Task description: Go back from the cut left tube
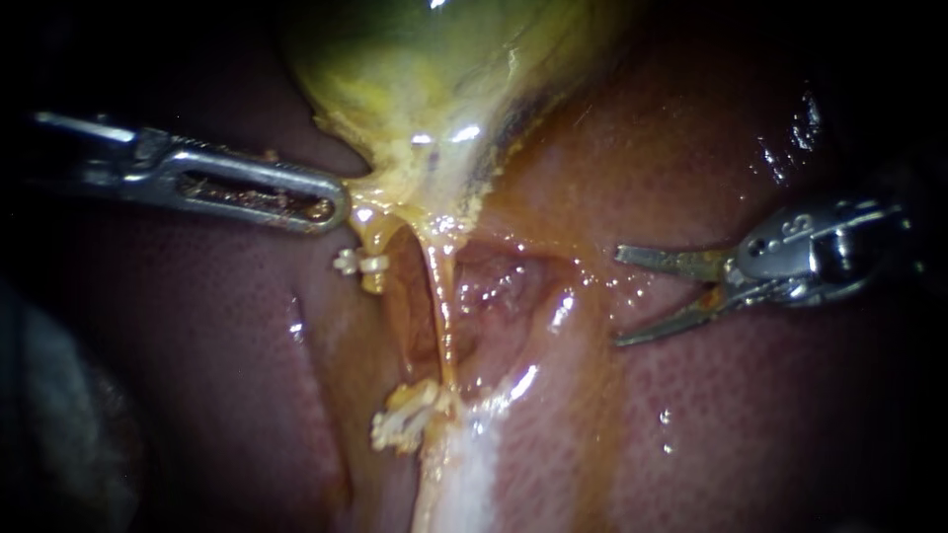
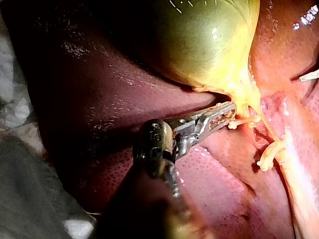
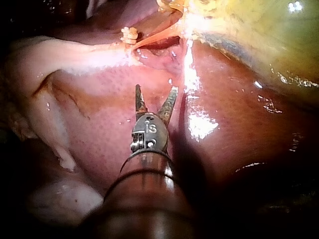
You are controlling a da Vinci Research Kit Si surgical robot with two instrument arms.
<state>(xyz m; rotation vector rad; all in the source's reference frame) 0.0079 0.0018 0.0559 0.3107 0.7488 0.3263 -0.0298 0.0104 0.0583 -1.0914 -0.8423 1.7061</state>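
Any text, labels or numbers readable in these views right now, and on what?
Right instrument: a few small marks stamped on its metal head, seen in the endoscope and right wrist views; not read off here.
Left instrument: no marks visible.
Clips, gallbladder, liver: no text, labels or signs.
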